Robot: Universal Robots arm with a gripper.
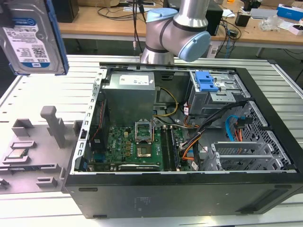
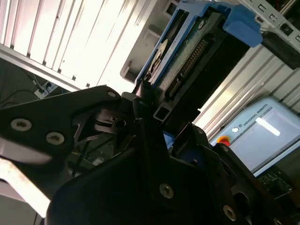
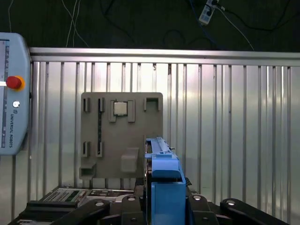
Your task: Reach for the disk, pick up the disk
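The disk (image 1: 31, 38) hangs in the air at the exterior view's upper left, high above the table, with its white-and-blue label facing the camera and a blue rail down its side. In the first wrist view it stands edge-on as a blue rail (image 3: 161, 178) rising between the black fingers of my gripper (image 3: 161, 208). The second wrist view shows its circuit-board side and connector (image 2: 187, 61) gripped by my gripper (image 2: 150, 112). The gripper is shut on the disk.
An open black computer case (image 1: 265, 142) covers the table's middle, with a blue latch on a metal drive cage (image 1: 207, 81) inside. A grey fixture plate (image 1: 33, 151) at the exterior view's left carries a small square processor chip (image 3: 120, 108). A teach pendant (image 3: 11, 93) lies on the slatted table.
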